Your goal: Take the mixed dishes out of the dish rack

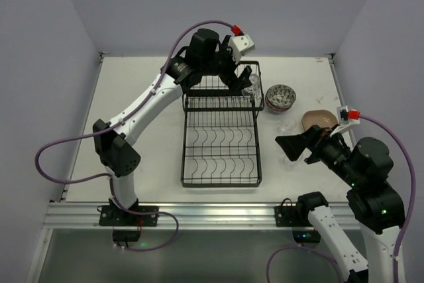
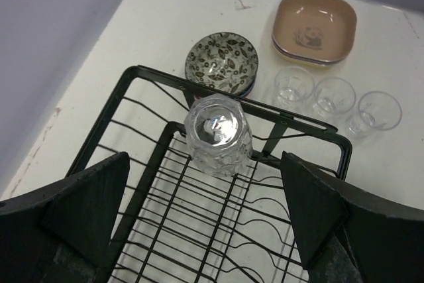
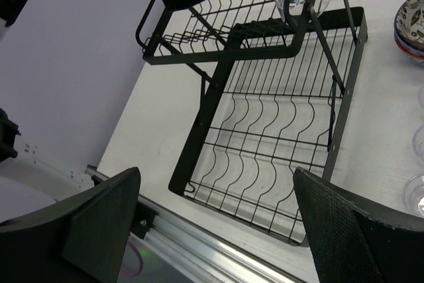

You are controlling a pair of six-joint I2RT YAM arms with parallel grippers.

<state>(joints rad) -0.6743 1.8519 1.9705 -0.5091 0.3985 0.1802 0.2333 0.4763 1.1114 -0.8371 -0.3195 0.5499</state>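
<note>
Right end effector [image 1: 296,150] hangs wide open and empty above the surface [image 1: 152,164], right of the rack [image 1: 222,183]. Farther on, beside the rack, three cups [image 2: 333,96], stacked plates [image 2: 314,26] and stacked bowls [image 2: 222,63] sit on the surface. A fourth cup [image 2: 217,136] stands inverted on the rack's raised far shelf. The left end effector [image 1: 212,79] is above it, wide open and holding nothing.

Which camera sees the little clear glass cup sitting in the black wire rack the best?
The left wrist view: it looks down on the small clear glass cup, whole and close, on the black wire dish rack. The top external view shows only a tiny glint. The right wrist view crops it at the frame's top edge.
</note>
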